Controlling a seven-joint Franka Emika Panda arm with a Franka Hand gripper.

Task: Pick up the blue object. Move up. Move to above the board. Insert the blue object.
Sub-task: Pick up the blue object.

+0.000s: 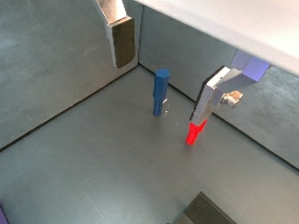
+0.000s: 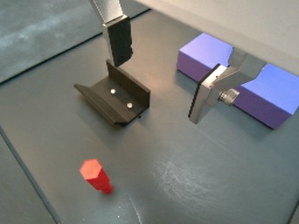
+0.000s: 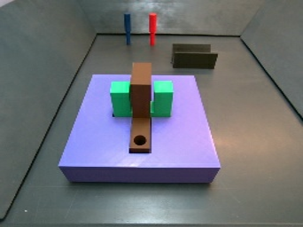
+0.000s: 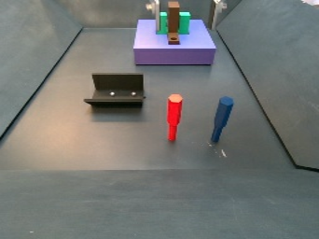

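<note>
Wrist view: end effector (image 1: 163, 66) open, empty, above the floor; blue peg (image 1: 160, 91) upright between the fingers' line, red peg (image 1: 194, 133) near it.
Wrist view: fixture (image 2: 114, 97), purple slab (image 2: 246, 77).
Side view: brown plank (image 3: 142, 107) across green block (image 3: 142, 97), hole near end.
Side view: blue peg beside red peg, well apart from plank.

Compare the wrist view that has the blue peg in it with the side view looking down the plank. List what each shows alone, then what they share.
Only the wrist view shows the pincer, open and holding nothing. Only the side view shows the green block. Both show the purple board and the fixture, and also the blue object and the red peg, standing upright on the floor, apart from each other.
</note>
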